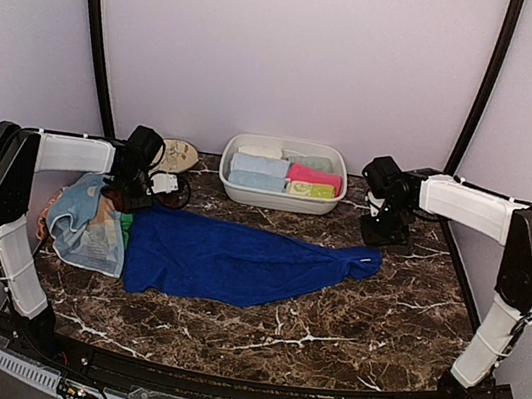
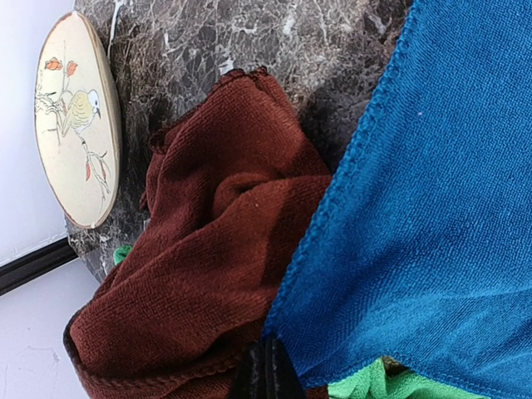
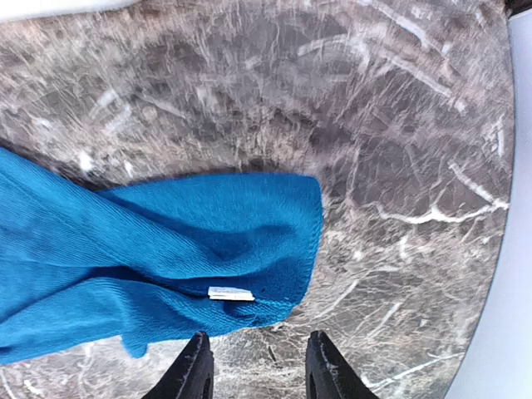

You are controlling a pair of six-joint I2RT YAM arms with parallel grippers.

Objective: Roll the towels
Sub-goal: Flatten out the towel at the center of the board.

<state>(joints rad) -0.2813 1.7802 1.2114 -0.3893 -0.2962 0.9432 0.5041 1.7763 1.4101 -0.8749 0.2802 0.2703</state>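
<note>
One royal blue soft cloth towel (image 1: 236,261) lies stretched left to right across the middle of the dark marble table (image 1: 357,325), narrowing to a corner at the right. It looks light, limp and slightly grippy, and would sag wherever it is lifted, so a hem or corner is the best place to pinch. That corner, with its small white label (image 3: 230,293), lies just beyond the right gripper (image 3: 259,374), whose fingers stand apart and empty. The left gripper (image 2: 264,374) shows only a dark tip at the blue hem beside a crumpled rust-brown towel (image 2: 208,249); I cannot tell whether it pinches anything. A bright green towel (image 2: 374,384) is mostly buried.
</note>
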